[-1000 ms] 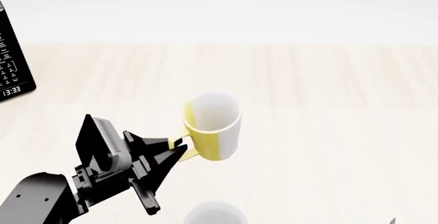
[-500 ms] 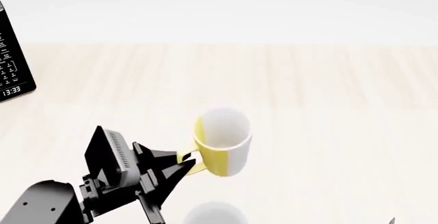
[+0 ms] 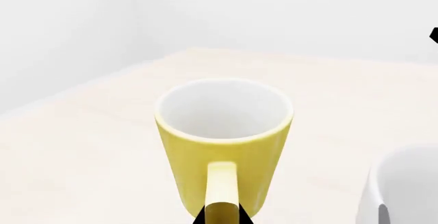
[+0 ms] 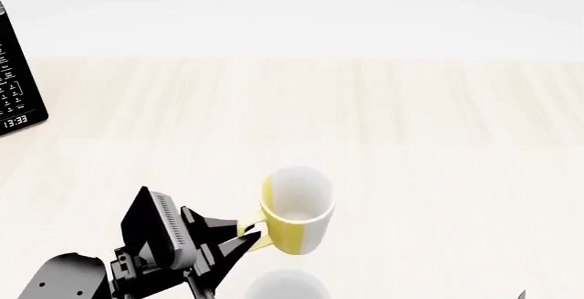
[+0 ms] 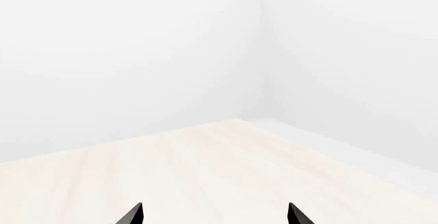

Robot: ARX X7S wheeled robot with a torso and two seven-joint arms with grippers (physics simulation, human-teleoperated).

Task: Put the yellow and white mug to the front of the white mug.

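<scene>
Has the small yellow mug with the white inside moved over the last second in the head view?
Yes. The yellow and white mug, held by its handle in the left gripper, has moved nearer the robot, toward the plain white mug, farther from the black appliance.

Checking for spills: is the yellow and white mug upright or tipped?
Upright: the yellow and white mug shows its open rim facing up, held by its handle in the left gripper.

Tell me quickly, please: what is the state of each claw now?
Left claw: closed on the yellow loop handle of the small yellow and white mug.
Right claw: open, holding nothing.
</scene>
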